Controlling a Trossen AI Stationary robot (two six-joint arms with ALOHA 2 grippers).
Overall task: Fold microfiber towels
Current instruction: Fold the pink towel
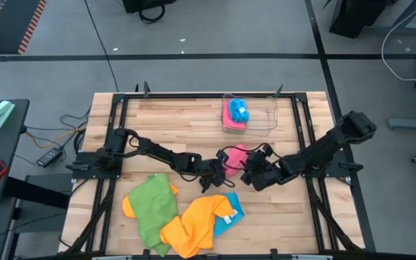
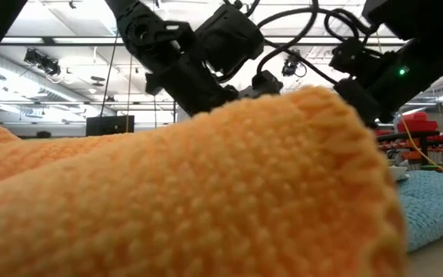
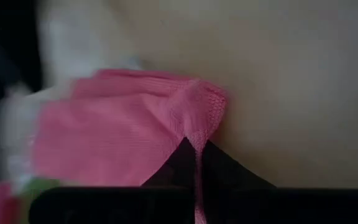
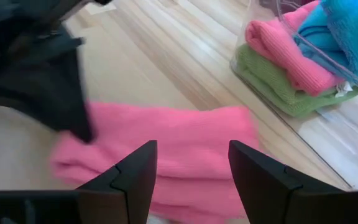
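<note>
**Towel headcount on my desk**

Quick tally, as far as I can see. Loose on the desk (image 1: pixel 193 119): one pink towel (image 1: pixel 235 157), one green towel (image 1: pixel 152 206), two orange towels (image 1: pixel 193 224), one sky blue towel (image 1: pixel 230 217). One clear tray (image 1: pixel 266 119), with three folded inside: green, pink, blue. And my two pincers.

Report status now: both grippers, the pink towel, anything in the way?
Left gripper shut on pink towel edge, table centre. Right gripper open, just over same towel. Nothing blocks; loose towel heap near front, clear tray behind.
</note>
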